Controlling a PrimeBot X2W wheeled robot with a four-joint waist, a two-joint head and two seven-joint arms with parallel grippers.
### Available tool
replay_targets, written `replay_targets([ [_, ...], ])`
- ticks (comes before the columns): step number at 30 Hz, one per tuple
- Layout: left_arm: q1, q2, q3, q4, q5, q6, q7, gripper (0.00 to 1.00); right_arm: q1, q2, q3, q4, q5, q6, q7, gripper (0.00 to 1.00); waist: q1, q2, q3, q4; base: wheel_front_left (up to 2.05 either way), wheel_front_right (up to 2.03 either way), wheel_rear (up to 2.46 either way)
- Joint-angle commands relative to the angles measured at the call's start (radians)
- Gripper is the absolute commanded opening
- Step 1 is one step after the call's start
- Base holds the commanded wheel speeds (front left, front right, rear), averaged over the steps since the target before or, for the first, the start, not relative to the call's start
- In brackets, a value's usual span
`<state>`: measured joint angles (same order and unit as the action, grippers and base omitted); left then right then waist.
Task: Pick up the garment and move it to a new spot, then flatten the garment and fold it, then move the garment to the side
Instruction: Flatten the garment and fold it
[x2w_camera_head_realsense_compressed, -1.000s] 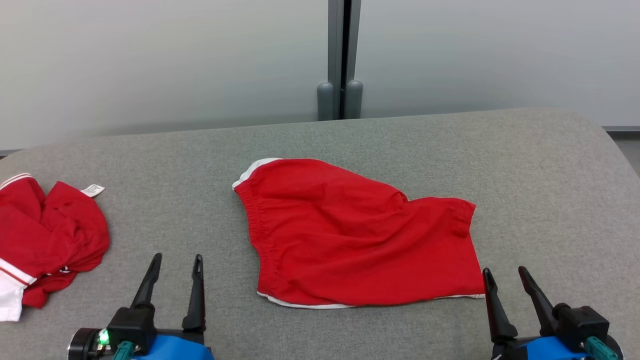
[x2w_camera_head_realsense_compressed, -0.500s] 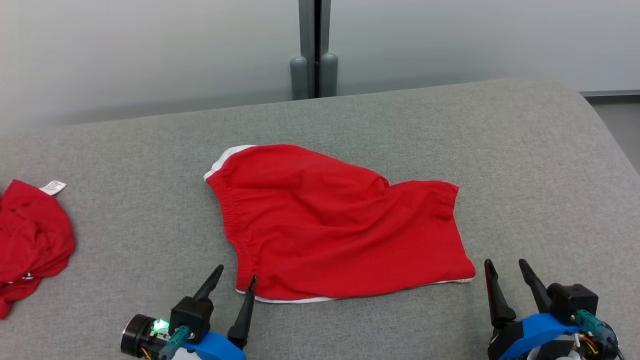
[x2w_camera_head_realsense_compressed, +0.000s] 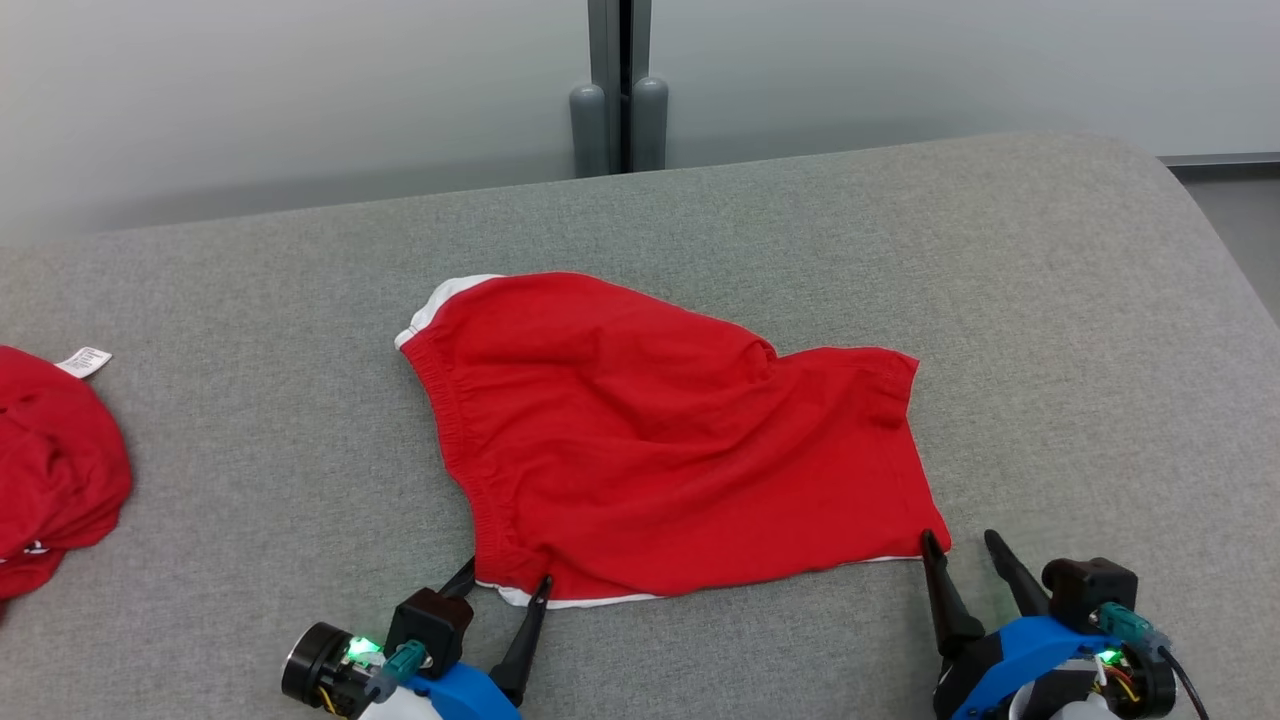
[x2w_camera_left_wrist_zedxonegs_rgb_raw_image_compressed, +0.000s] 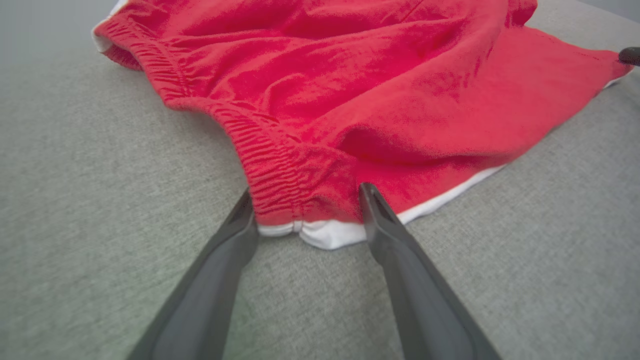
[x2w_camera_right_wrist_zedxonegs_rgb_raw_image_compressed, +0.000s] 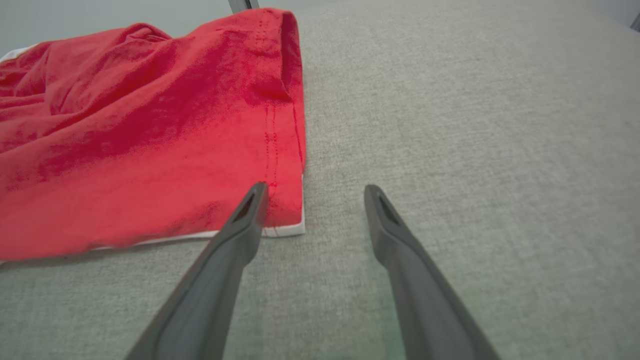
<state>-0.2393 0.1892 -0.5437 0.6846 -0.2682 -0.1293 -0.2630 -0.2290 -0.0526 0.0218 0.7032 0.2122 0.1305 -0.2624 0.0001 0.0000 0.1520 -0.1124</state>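
Red shorts (x2w_camera_head_realsense_compressed: 660, 440): lie rumpled, not flat, in the middle of the grey fabric surface (x2w_camera_head_realsense_compressed: 1050, 300). The elastic waistband is towards the robot's left and the leg hem towards its right. White trim shows along the near edge and at the far left corner.
Left gripper (x2w_camera_head_realsense_compressed: 507, 573): sits at the near waistband corner with its jaws spread. In the left wrist view one finger is at the outer edge of the waistband and the other is on the red cloth just above the white trim. The corner lies between them, and nothing is clamped.
Right gripper (x2w_camera_head_realsense_compressed: 958, 537): sits at the near hem corner, also spread wide and holding nothing. In the right wrist view its left finger (x2w_camera_right_wrist_zedxonegs_rgb_raw_image_compressed: 250, 205) overlaps the corner of the hem. I cannot tell whether it is pressing on the cloth. The other finger is over bare grey surface just beside the shorts.
Second red garment (x2w_camera_head_realsense_compressed: 50, 460): bunched at the far left edge of the head view, well apart from the shorts, with a white label (x2w_camera_head_realsense_compressed: 83, 361) at its far side.
Background: a grey post (x2w_camera_head_realsense_compressed: 618, 90) stands beyond the surface against a pale wall.
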Motion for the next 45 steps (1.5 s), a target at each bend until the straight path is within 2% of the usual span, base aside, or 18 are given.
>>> replay_targets([
  [1,-0.02,0.002,-0.01,0.005,-0.006,-0.001,-0.003,1.0,-0.015,0.001,0.008,0.008,0.006,0.0,-0.004,1.0,-0.0001,0.0,0.0,0.0,0.0,0.0,0.0],
  [14,-0.042,0.008,-0.067,0.031,-0.066,-0.001,-0.002,1.0,-0.058,0.002,0.137,0.115,0.16,0.0,-0.001,1.0,-0.0001,0.0,0.006,0.006,0.0,0.0,0.0],
  [15,-0.044,0.008,-0.07,0.036,-0.07,-0.001,-0.002,1.0,-0.064,0.002,0.149,0.122,0.177,0.0,-0.001,0.9,-0.0001,0.0,0.007,0.006,0.0,0.0,0.0],
  [16,-0.045,0.006,-0.074,0.044,-0.08,-0.001,0.0,1.0,-0.071,0.003,0.16,0.128,0.188,0.0,0.0,0.29,-0.0001,0.0,0.008,0.006,0.0,0.0,0.0],
  [17,-0.049,0.005,-0.078,0.05,-0.086,-0.001,0.0,0.73,-0.079,0.003,0.167,0.132,0.196,0.0,0.0,0.0,-0.0001,0.0,0.01,0.006,0.0,0.0,0.0],
  [18,-0.054,0.005,-0.083,0.053,-0.092,-0.001,0.0,0.38,-0.088,0.004,0.174,0.13,0.199,0.0,0.0,0.0,-0.0001,0.0,0.011,0.007,0.0,0.0,0.0],
  [19,-0.057,0.006,-0.089,0.055,-0.098,-0.001,0.0,0.16,-0.095,0.003,0.175,0.125,0.202,0.0,-0.001,0.0,-0.0001,0.0,0.012,0.007,0.0,0.0,0.0],
  [20,-0.059,0.006,-0.094,0.054,-0.106,-0.001,0.0,0.0,-0.099,0.003,0.174,0.117,0.202,0.0,-0.001,0.0,-0.0001,0.0,0.012,0.007,0.0,0.0,0.0],
  [28,-0.036,0.02,-0.073,-0.019,-0.151,-0.001,-0.002,0.0,-0.069,0.0,0.135,0.02,0.161,0.0,-0.002,0.0,-0.0001,0.0,-0.001,0.005,0.0,0.0,0.0],
  [36,-0.02,0.027,-0.026,-0.222,-0.153,-0.001,-0.002,0.0,-0.041,-0.015,0.106,-0.163,0.172,0.0,-0.002,0.0,-0.0001,0.0,-0.011,0.02,0.0,0.0,0.0],
  [40,-0.079,0.044,-0.007,-0.305,-0.146,-0.001,-0.002,0.0,-0.102,-0.039,0.124,-0.235,0.188,0.0,-0.002,0.0,-0.0001,0.0,-0.003,0.027,0.0,0.0,0.0],
  [45,-0.21,0.082,-0.004,-0.345,-0.179,-0.001,0.0,0.0,-0.25,-0.074,0.15,-0.257,0.21,0.0,-0.002,0.0,-0.0001,0.0,0.022,0.035,0.0,0.0,0.0],
])
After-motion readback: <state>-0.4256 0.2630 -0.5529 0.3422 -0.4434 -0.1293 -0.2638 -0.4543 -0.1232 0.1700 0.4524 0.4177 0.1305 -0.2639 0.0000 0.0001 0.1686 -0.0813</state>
